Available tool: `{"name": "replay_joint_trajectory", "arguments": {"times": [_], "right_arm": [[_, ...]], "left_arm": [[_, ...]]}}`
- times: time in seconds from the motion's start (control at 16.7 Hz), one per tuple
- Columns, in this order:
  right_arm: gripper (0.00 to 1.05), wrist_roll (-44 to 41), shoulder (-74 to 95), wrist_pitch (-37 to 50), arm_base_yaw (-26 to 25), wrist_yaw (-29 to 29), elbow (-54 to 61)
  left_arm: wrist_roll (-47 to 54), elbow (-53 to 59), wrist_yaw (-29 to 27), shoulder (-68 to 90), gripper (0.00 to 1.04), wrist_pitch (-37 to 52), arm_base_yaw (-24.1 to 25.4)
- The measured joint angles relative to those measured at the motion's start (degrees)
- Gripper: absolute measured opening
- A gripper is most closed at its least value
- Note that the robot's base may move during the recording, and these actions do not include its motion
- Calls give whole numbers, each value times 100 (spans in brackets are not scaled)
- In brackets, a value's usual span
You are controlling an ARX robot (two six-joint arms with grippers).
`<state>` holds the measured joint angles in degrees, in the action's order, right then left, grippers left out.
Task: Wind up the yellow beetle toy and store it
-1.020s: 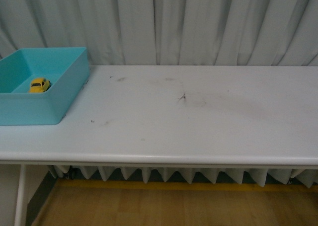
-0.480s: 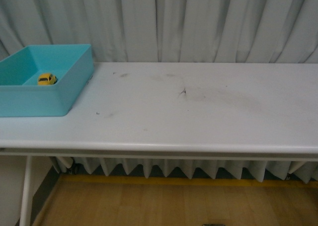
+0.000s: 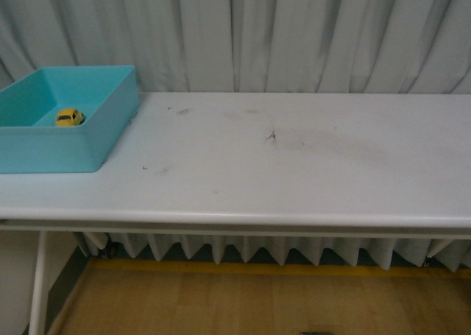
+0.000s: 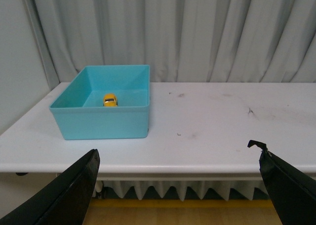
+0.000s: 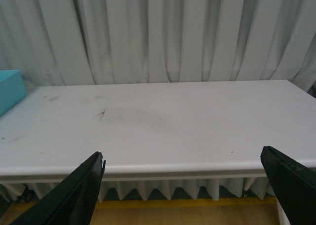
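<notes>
The yellow beetle toy (image 3: 69,117) sits inside a turquoise bin (image 3: 44,151) at the far left of the white worktop (image 3: 294,173), in front of a grey curtain (image 3: 294,33). My left gripper (image 4: 177,185) and right gripper (image 5: 182,185) both hang back off the worktop's near edge, jaws spread wide, holding nothing. The toy looks stored. The risk I judge: if its spring is wound, it could roll and knock the bin wall, though the walls should contain it.
</notes>
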<state>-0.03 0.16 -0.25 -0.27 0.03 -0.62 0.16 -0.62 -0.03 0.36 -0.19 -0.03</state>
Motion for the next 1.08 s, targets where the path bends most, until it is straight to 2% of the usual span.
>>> {"name": "replay_joint_trajectory", "arguments": {"times": [1.08], "right_arm": [[98,0,0,0,0,-2,0]], "left_arm": [[0,0,0,0,98,4,0]]}}
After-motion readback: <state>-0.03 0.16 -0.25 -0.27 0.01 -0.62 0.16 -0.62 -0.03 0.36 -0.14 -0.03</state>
